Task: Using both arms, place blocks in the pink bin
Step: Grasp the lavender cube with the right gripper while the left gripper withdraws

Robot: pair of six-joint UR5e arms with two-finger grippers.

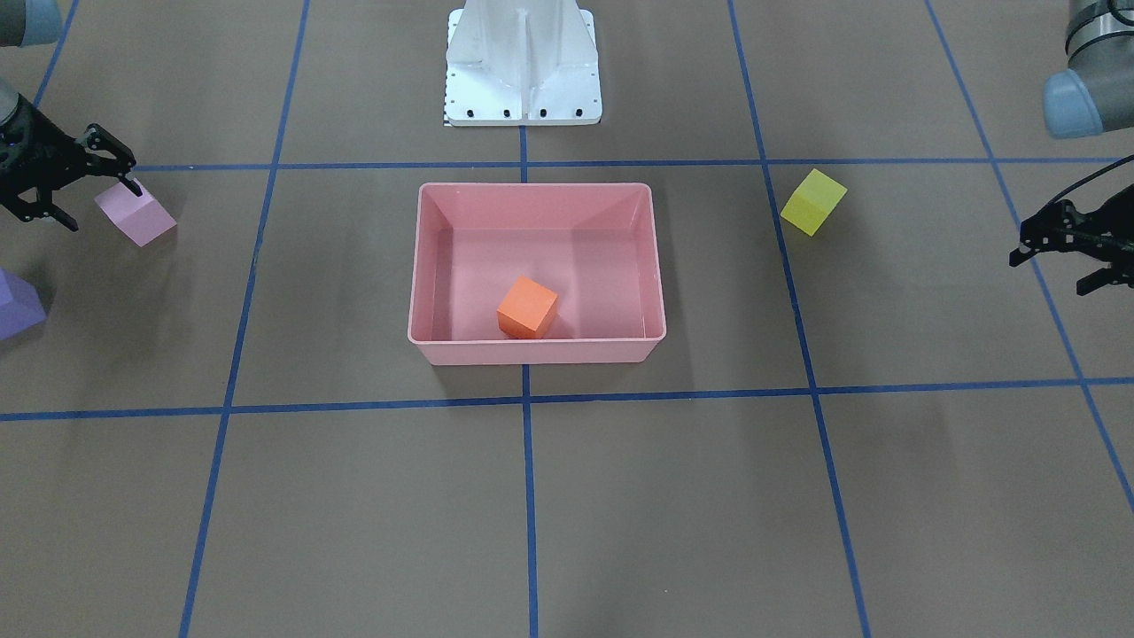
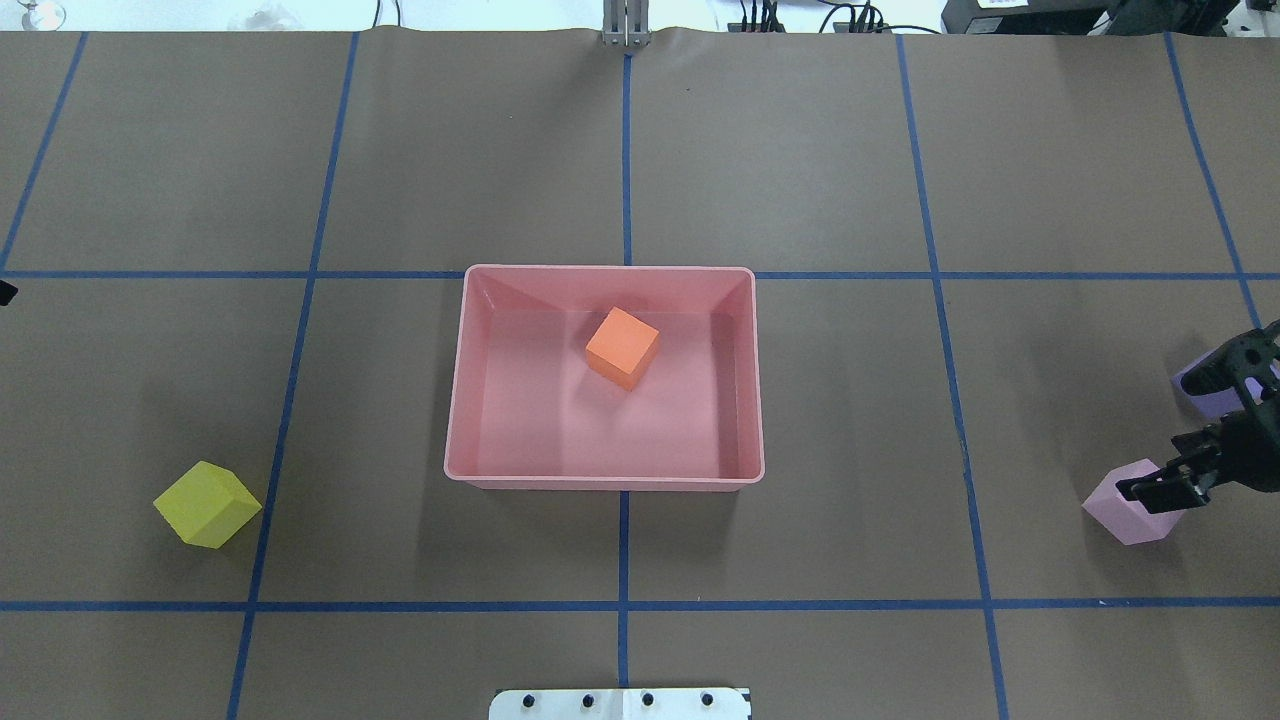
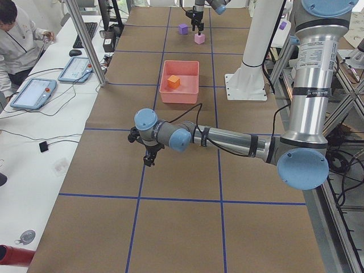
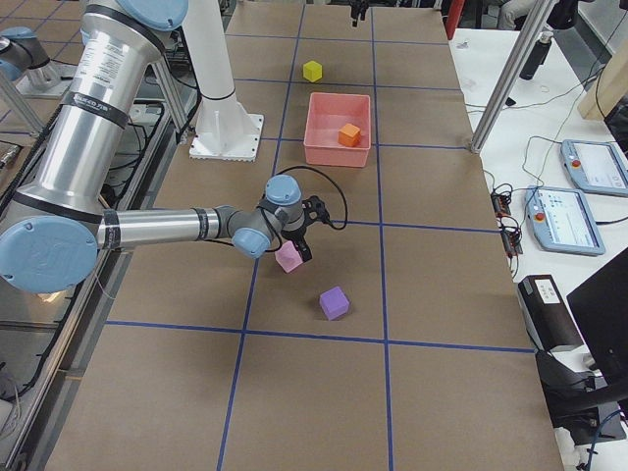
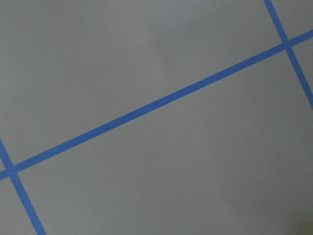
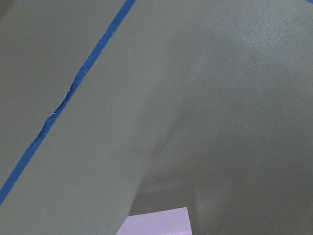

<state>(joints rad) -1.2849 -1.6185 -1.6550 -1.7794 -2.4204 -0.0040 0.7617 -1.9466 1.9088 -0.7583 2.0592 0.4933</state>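
Observation:
The pink bin stands at the table's middle with the orange block inside it. The yellow block lies on the table on my left side. My left gripper is open and empty, out beyond the yellow block. The light pink block and the purple block lie on my right side. My right gripper is open, with one fingertip over the light pink block's top edge. The right wrist view shows that block's top at its lower edge.
The white bolted pedestal stands behind the bin on the robot's side. Blue tape lines cross the brown table cover. In the side views, tablets and cables lie on a white bench, where a person sits at the far end.

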